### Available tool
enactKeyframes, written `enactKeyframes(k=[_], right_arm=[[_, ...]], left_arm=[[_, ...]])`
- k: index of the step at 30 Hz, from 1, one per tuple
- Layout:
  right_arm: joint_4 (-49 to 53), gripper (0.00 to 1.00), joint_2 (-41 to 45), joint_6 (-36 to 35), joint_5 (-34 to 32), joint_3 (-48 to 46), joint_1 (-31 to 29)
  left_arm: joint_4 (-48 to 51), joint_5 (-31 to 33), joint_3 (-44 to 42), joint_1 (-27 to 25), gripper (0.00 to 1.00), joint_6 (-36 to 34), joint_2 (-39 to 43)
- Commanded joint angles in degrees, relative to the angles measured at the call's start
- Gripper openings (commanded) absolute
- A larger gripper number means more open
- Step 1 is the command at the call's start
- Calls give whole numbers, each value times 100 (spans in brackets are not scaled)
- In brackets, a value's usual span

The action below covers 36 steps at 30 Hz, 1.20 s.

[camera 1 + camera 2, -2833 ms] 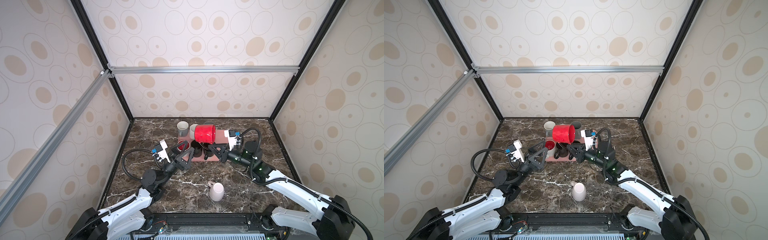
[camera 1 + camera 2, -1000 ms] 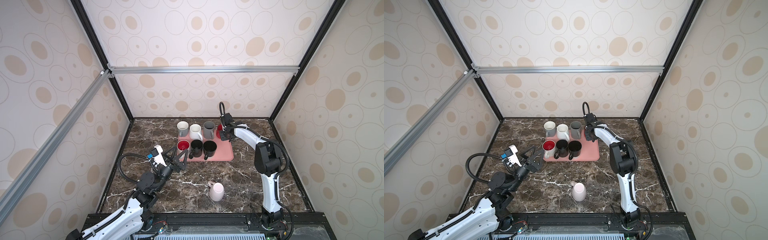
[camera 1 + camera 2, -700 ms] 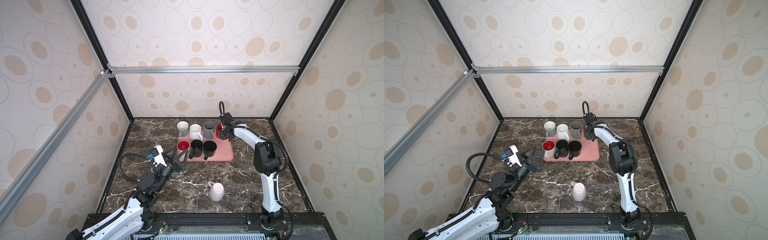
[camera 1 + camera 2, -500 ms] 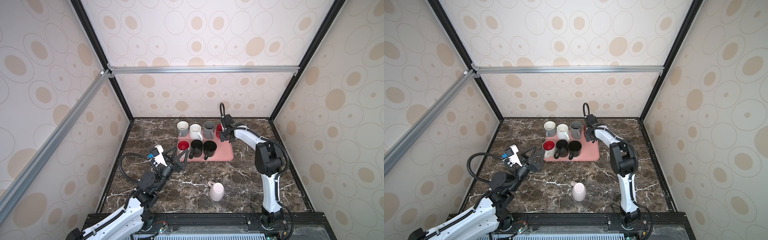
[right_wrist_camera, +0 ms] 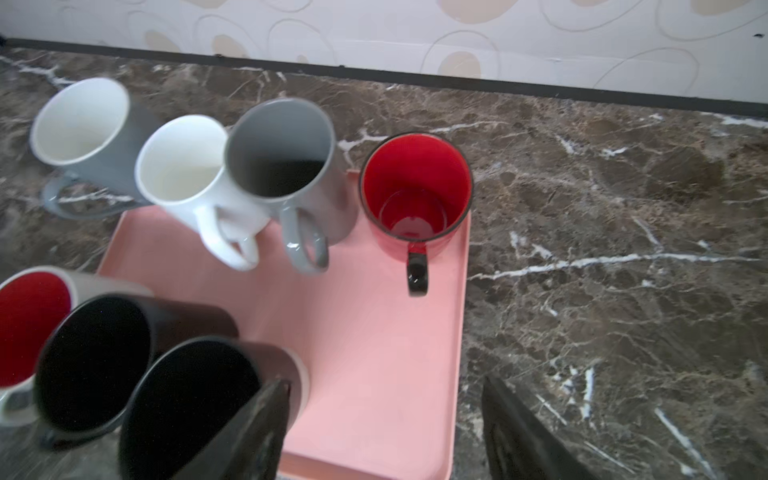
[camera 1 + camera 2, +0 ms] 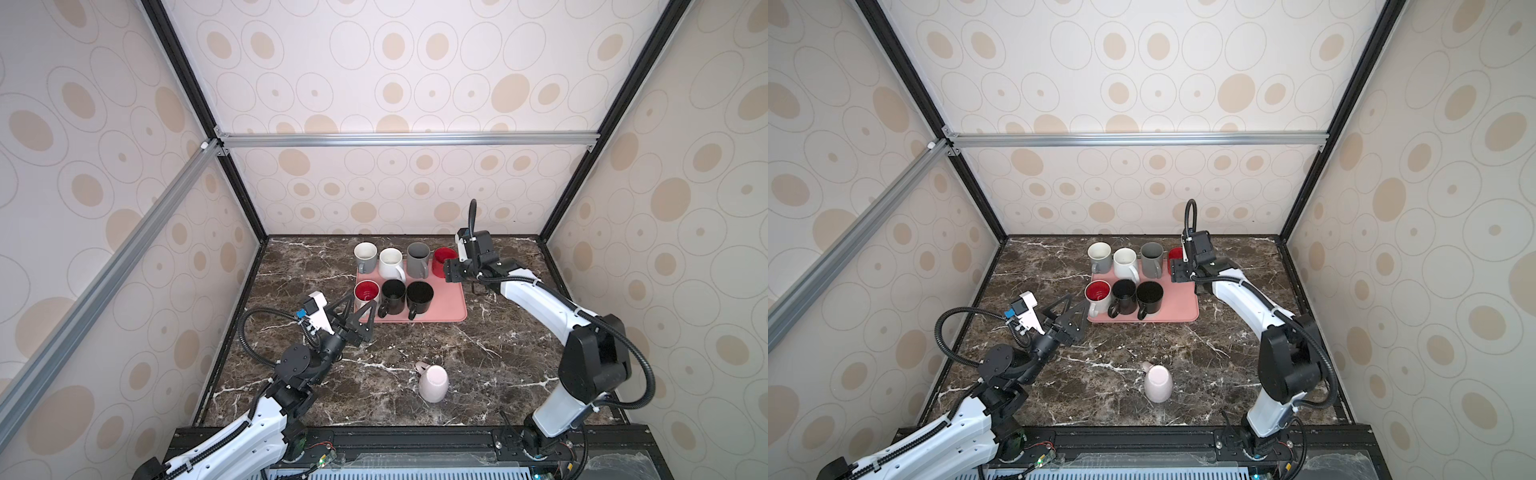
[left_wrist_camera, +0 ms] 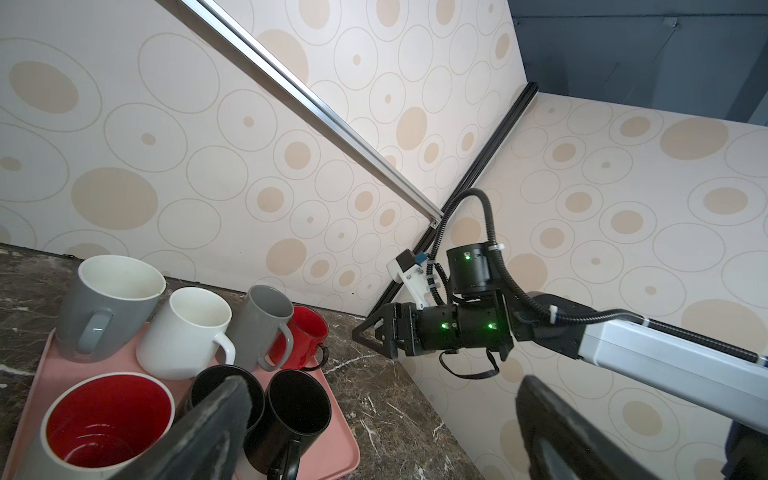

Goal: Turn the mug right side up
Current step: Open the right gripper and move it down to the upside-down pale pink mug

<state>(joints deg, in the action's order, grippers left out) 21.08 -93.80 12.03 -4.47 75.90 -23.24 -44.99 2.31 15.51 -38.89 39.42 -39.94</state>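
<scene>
Marble table. Left gripper hung wide open by pink tray. Red mug stood upright, tray's far right corner. Right gripper jaws apart, likely clear of it; should back off straight, sparing handle.

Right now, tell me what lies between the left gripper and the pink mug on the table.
Only bare marble tabletop, with nothing on it, between the left gripper and the pink mug; both top views show it.

my right pincer beside the upright red mug, far right corner of the pink tray; pale mug inverted near the front edge of the desk.
</scene>
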Motion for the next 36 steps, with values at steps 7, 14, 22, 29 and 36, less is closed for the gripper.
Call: enactKeyframes(k=[7,14,22,29,36], right_arm=[[-229,84,1311,349,250,-1437,-918],[233,97,2003,379,132,-2049,-1702],[769,98,2530,715,-47,-2715,-2620],[654,98,2557,562,965,-2988,-2835],[455,98,2356,281,2327,-2946,-2831]], left_arm=[[-100,139,-239,48,99,47,127],[38,156,-322,50,99,85,127],[326,139,-320,55,99,101,169],[613,-12,-251,49,99,47,169],[946,-112,-162,50,99,-18,171]])
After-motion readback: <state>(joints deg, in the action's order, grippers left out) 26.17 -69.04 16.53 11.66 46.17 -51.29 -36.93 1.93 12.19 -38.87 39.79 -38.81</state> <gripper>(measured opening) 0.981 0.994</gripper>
